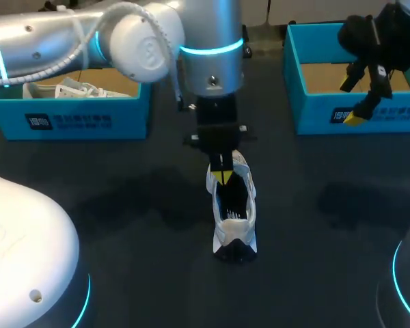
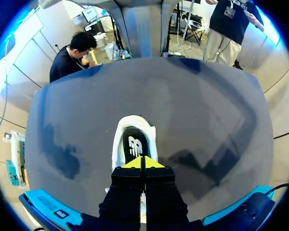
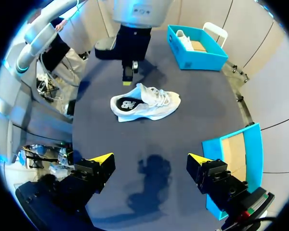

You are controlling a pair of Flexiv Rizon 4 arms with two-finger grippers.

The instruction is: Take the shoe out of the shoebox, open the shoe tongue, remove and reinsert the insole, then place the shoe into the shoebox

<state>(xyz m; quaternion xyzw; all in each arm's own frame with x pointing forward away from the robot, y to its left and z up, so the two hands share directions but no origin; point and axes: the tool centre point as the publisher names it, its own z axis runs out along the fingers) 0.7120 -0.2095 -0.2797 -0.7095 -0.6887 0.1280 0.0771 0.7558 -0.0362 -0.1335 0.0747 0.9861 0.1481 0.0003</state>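
Observation:
A white shoe (image 1: 234,212) lies on the dark table near the middle, its black insole (image 2: 134,144) showing through the open top. My left gripper (image 1: 223,176) hangs over the shoe's opening with its yellow tips pressed together; nothing shows between them. In the right wrist view it (image 3: 128,77) stands a little apart from the shoe (image 3: 147,102). My right gripper (image 3: 149,159) is open, fingers spread wide and empty, up at the back right over a blue shoebox (image 1: 342,102) with a bare cardboard floor.
A second blue shoebox (image 1: 68,116) at the back left holds another white shoe (image 1: 75,89). My left arm spans from the left edge to the table's middle. Bare dark tabletop (image 1: 328,205) lies around the shoe.

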